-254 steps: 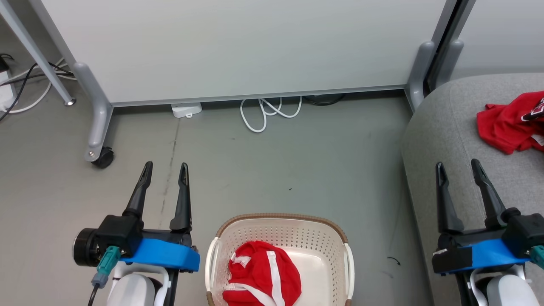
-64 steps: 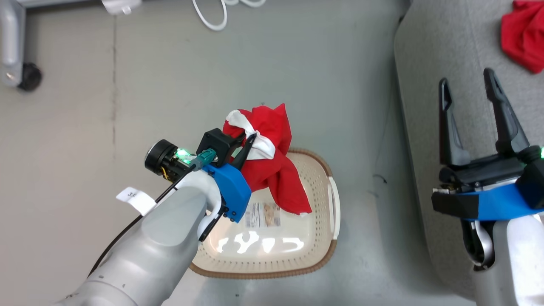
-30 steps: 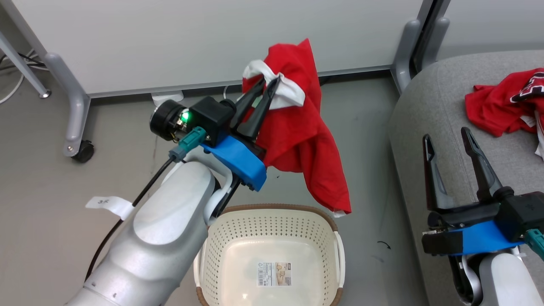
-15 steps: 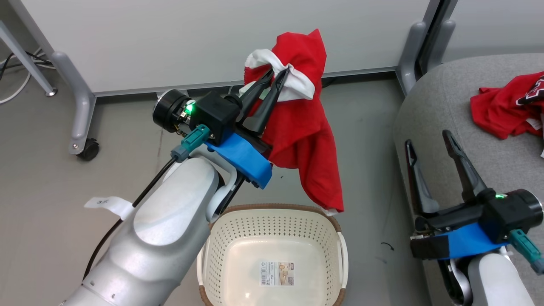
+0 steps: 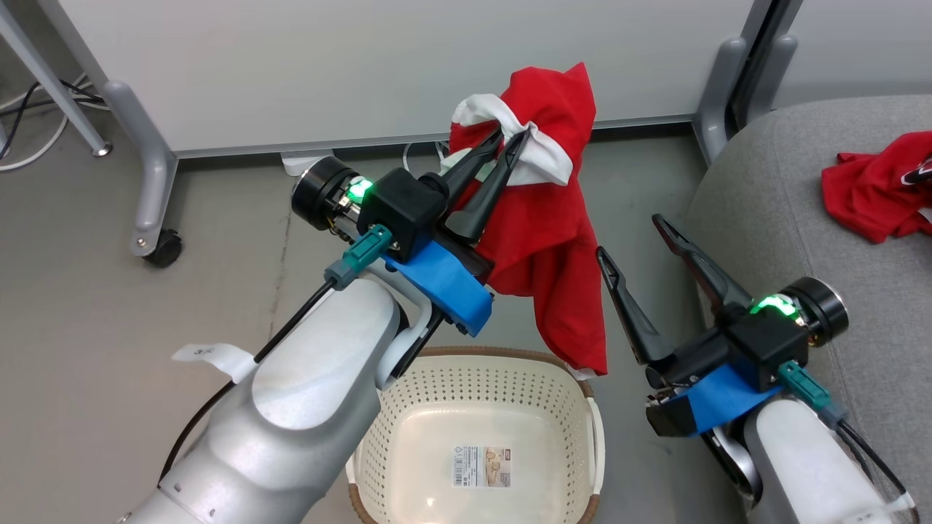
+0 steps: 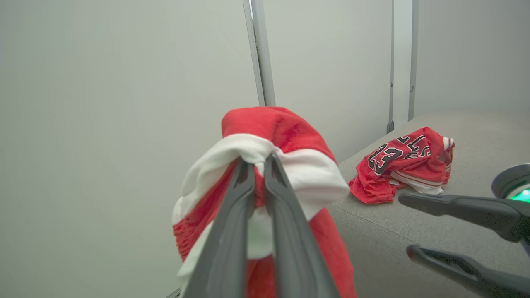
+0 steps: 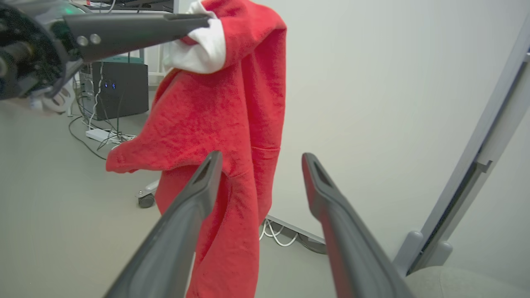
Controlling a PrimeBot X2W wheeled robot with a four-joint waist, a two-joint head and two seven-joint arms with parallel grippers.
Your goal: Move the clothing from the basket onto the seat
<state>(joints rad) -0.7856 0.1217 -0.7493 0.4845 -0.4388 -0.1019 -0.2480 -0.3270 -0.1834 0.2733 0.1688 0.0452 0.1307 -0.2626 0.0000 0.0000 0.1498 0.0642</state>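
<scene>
My left gripper is shut on the white-trimmed edge of a red garment, which hangs in the air above the far rim of the cream basket. The left wrist view shows the fingertips pinching the bunched cloth. My right gripper stands open just right of the hanging cloth, holding nothing. In its wrist view the garment hangs just beyond its left finger. A red jersey with black lettering lies on the grey seat. The basket holds no clothing.
A white partition panel on grey legs with a castor stands behind. Cables lie on the floor at the far left. A black box with wires sits far back. A label is stuck to the basket floor.
My right gripper has swung left and tilted toward the hanging garment. The left gripper has closed on the garment and lifted it out of the basket.
</scene>
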